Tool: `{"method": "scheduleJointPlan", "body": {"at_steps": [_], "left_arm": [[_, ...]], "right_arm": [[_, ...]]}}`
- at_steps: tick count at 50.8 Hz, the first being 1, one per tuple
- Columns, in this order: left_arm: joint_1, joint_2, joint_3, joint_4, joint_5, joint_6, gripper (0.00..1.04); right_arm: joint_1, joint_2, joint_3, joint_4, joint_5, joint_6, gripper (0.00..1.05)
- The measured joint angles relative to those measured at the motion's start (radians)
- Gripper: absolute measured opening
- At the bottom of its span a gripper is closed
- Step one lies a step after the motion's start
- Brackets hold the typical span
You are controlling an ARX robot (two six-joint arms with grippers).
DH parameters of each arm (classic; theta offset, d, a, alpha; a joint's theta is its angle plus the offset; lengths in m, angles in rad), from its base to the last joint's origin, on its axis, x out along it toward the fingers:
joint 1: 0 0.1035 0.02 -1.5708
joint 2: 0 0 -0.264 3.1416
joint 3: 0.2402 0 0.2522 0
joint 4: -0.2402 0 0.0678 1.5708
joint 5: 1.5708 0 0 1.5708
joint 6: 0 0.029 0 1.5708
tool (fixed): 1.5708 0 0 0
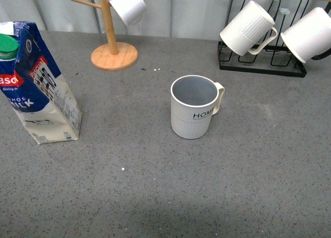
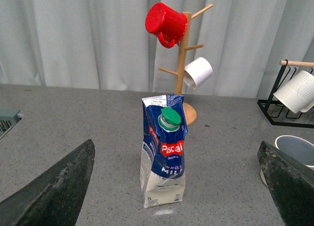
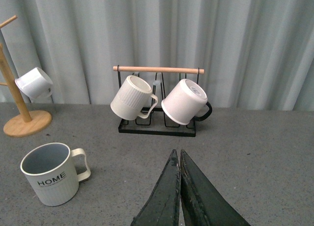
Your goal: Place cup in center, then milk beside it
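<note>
Cup: standing upright at table centre, handle pointing right. Milk: standing upright well to left, apart. Mug tree, rack standing behind. Left gripper gaping; right gripper clenched, empty.

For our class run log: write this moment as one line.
cup: upright, mid-table | milk: upright, left, apart from cup | left gripper: open, facing milk | right gripper: shut, empty

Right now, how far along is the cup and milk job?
Done: the cup stands upright near the middle of the table, nothing gripping it. In hand: the left end effector is open, facing the milk, not touching it. To do: the milk stands far to the left, apart from the cup, and must go beside it. The right end effector is shut and empty.
</note>
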Motion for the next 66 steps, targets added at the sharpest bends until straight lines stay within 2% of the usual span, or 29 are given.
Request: {"method": "scheduleJointPlan", "body": {"at_steps": [8, 31, 40, 43, 46, 50, 56, 66], "left_arm": [[0.000, 0.000, 0.000, 0.000, 0.000, 0.000, 0.98], [0.000, 0.000, 0.000, 0.000, 0.000, 0.000, 0.98], [0.000, 0.000, 0.000, 0.000, 0.000, 0.000, 0.98], [-0.011, 0.055, 0.031, -0.108, -0.090, -0.002, 0.98], [0.013, 0.124, 0.036, -0.123, -0.084, -0.003, 0.98], [0.079, 0.240, 0.038, -0.014, -0.018, -0.003, 0.98], [0.124, 0.405, 0.060, 0.123, -0.020, -0.020, 0.98], [0.069, 0.690, 0.108, 0.371, -0.040, -0.017, 0.98]], "right_arm": [[0.000, -0.001, 0.000, 0.000, 0.000, -0.001, 0.29], [0.000, -0.001, 0.000, 0.000, 0.000, 0.000, 0.97], [0.000, -0.001, 0.000, 0.000, 0.000, -0.001, 0.95], [0.000, -0.001, 0.000, 0.000, 0.000, -0.001, 0.95], [0.000, -0.002, 0.000, 0.000, 0.000, -0.001, 0.95], [0.000, -0.002, 0.000, 0.000, 0.000, -0.001, 0.95], [0.000, -0.002, 0.000, 0.000, 0.000, -0.001, 0.95], [0.000, -0.002, 0.000, 0.000, 0.000, -0.001, 0.95]]}}
